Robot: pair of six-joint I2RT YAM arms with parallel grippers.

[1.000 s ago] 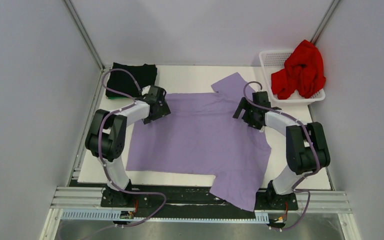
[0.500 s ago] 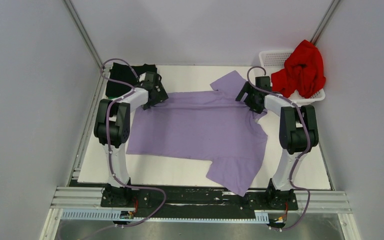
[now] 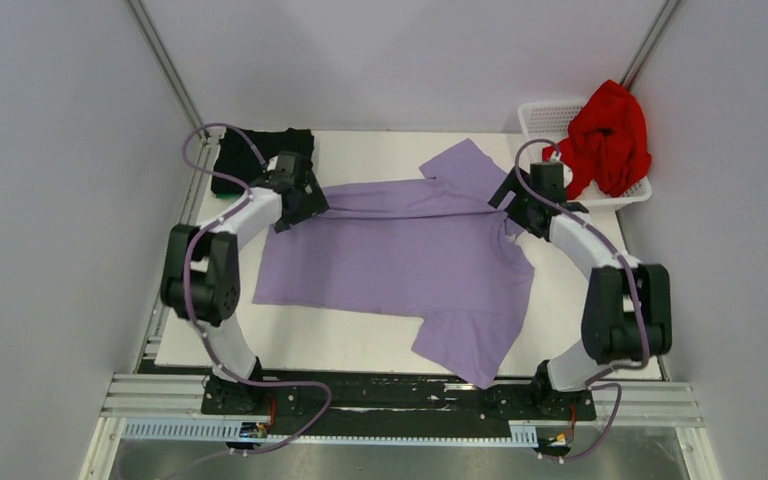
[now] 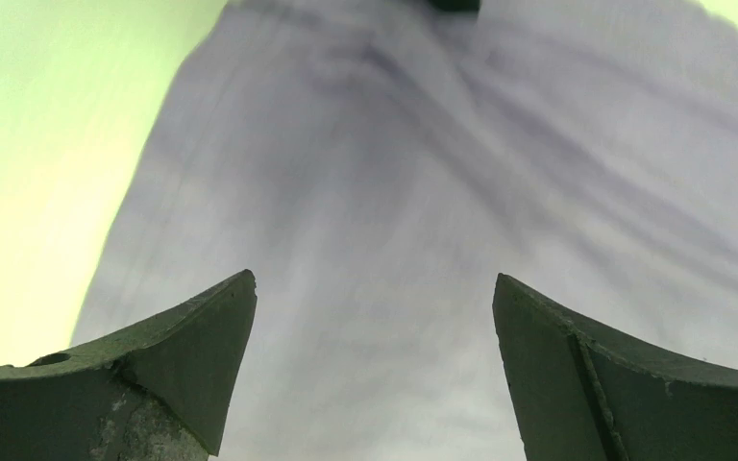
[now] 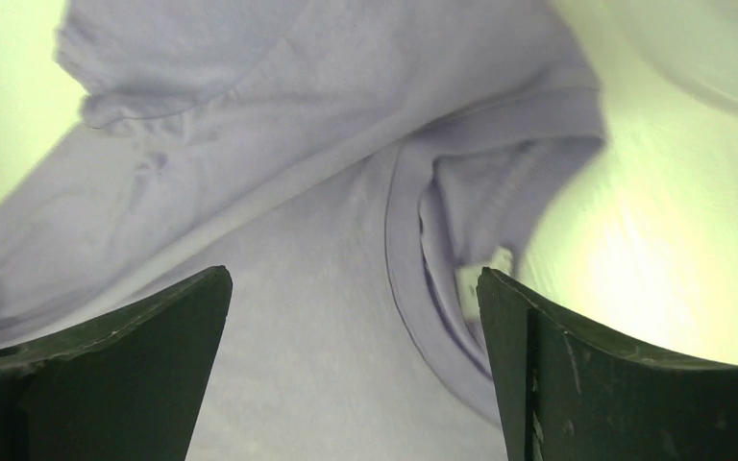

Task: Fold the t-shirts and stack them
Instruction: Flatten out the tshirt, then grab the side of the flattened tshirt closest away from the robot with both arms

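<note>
Two grippers, both fully spread, nothing pinched in either. The left gripper (image 3: pixel 295 197) sat over the far-left corner of the lavender-purple short-sleeved cloth t-shirt (image 3: pixel 400 265). In its wrist view the dark fingers (image 4: pixel 183 346) stood wide apart with only blurred purple cloth in the gap; I couldn't tell whether the tips touched it. The right gripper (image 3: pixel 522 195) sat over the far-right corner, fingers (image 5: pixel 586 375) equally wide, with the shirt's ribbed collar and a small white tag showing between them; contact was unclear there too. The lavender shirt lay spread across the middle of the flat white tabletop (image 3: pixel 380 150), rucked into a ridge along its far edge between the grippers. One sleeve pointed to the far edge, the other to the near edge. The black folded cloth t-shirt (image 3: pixel 295 142) lay at the far-left corner, just behind the left gripper. The bright red crumpled t-shirt (image 3: pixel 605 140) was heaped in the white plastic lattice basket (image 3: pixel 545 108) at far right, spilling over its rim.
</note>
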